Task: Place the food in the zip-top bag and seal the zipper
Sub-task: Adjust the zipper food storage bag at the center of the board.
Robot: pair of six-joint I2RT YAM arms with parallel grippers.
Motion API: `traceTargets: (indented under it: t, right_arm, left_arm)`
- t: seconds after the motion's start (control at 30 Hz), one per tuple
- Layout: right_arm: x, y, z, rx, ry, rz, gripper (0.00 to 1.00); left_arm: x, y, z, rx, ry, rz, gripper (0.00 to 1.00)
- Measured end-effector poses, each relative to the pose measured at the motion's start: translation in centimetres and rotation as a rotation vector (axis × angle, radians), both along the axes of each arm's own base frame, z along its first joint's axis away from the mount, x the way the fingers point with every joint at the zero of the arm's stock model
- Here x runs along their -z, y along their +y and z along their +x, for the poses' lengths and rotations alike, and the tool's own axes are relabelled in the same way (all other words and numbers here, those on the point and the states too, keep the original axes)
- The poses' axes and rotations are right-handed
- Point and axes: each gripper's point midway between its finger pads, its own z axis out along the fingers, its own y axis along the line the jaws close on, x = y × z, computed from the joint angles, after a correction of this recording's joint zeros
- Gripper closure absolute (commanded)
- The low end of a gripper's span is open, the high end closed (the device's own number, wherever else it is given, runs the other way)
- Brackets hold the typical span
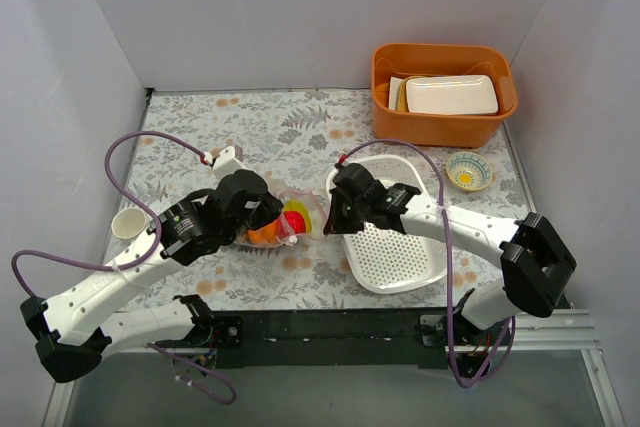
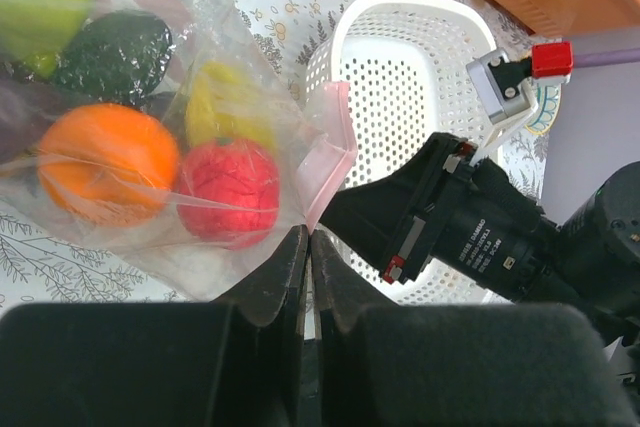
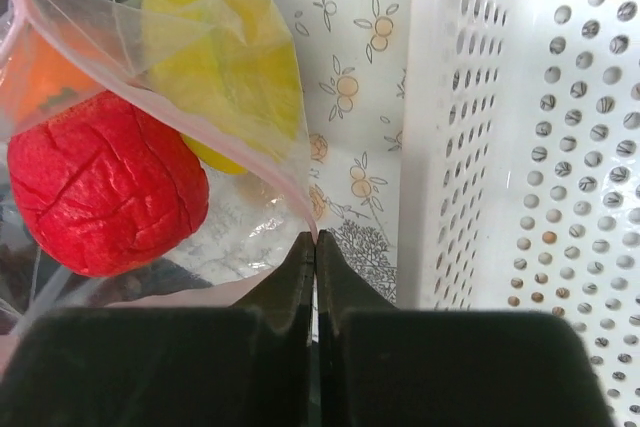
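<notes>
Zip-top bag (image 2: 205, 259) holding apple (image 2: 228, 192), orange (image 2: 105, 162), avocado (image 2: 112, 55), white basket (image 2: 400, 67) beside

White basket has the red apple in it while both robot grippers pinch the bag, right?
Not quite. The white basket is empty; the red apple sits inside the zip-top bag, as the left wrist view shows. The rest holds: the left gripper and the right gripper are both shut on the bag's edge.
</notes>
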Motion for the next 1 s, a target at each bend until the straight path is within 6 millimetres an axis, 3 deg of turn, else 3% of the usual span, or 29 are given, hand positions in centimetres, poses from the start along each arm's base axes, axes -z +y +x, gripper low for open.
traceTargets:
  t: [0.27, 0.77, 0.87, 0.9, 1.0]
  right_arm:
    - [-2.5, 1.0, 1.9, -0.001, -0.079, 0.004, 0.99]
    - [-9.0, 2.7, 2.9, -0.087, -0.226, 0.112, 0.99]
    - [-10.8, 3.1, 3.1, -0.101, -0.251, 0.137, 0.97]
    - [-11.1, 3.2, 3.1, -0.103, -0.257, 0.142, 0.96]
    - [-14.5, 4.0, 3.4, -0.130, -0.298, 0.191, 0.97]
  left_arm:
    - [0.2, -0.5, -0.4, 0.034, 0.015, -0.003, 0.96]
    - [2.6, -5.0, -0.4, 0.213, 0.095, 0.029, 0.97]
    - [1.3, -5.3, -0.1, 0.218, 0.085, 0.030, 0.97]
    - [0.4, -5.3, 0.1, 0.212, 0.072, 0.027, 0.98]
    - [-3.5, -4.5, 0.7, 0.172, 0.019, 0.012, 0.99]
